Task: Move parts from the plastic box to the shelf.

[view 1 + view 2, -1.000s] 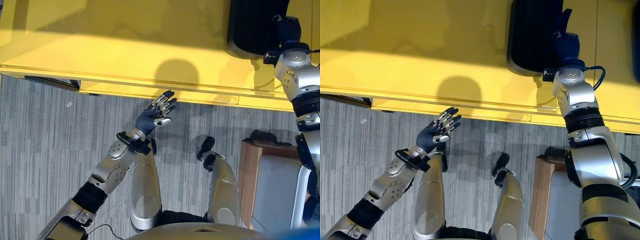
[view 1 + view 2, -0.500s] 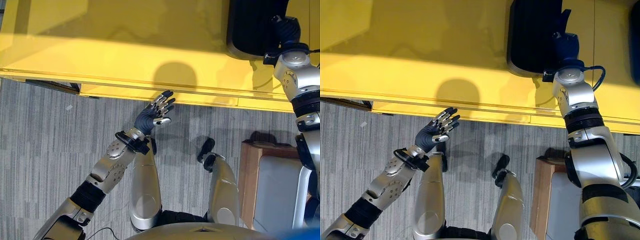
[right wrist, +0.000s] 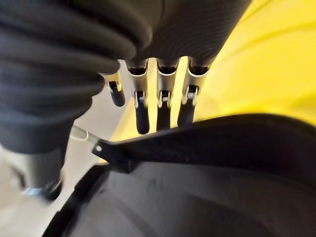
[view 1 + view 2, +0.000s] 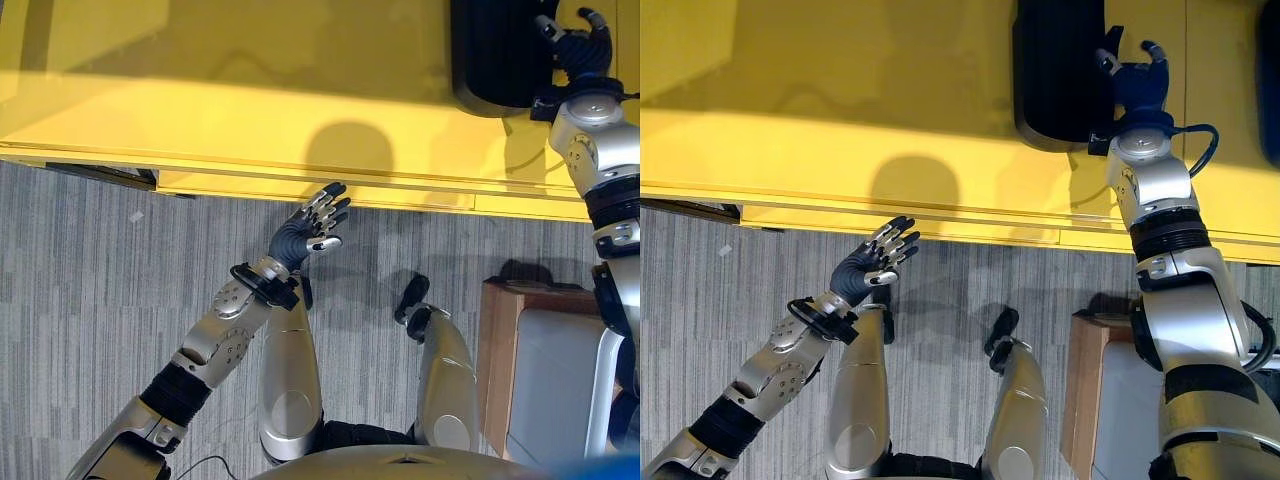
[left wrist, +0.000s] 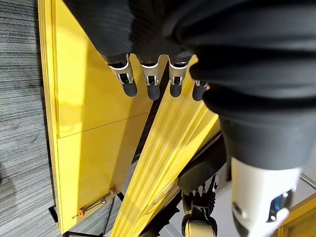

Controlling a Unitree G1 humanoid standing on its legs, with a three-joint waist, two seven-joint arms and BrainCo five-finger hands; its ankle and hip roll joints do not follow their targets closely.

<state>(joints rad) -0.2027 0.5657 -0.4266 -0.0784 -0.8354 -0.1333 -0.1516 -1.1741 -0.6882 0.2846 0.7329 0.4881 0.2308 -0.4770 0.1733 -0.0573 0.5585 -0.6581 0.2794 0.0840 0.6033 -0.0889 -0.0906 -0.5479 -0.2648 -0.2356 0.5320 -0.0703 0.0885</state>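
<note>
A large black curved part [image 4: 495,55] lies on the yellow shelf [image 4: 200,110] at the far right. My right hand [image 4: 578,45] is next to the part's right edge, open, with fingers spread and nothing in it. In the right wrist view its straight fingers [image 3: 160,101] hang just above the black part [image 3: 207,168]. My left hand [image 4: 305,232] hovers open in front of the shelf's front edge, palm empty. Its fingers [image 5: 148,81] point at the yellow shelf [image 5: 94,98] in the left wrist view.
A brown-rimmed box [image 4: 497,350] with a grey inside stands on the grey carpet at my lower right. The shelf's front edge [image 4: 400,190] runs across the view just beyond my left hand. Another dark object [image 4: 1272,90] shows at the shelf's far right.
My right hand has opened: its fingers now spread beside the black part instead of being closed against it. The left hand has stayed where it was.
</note>
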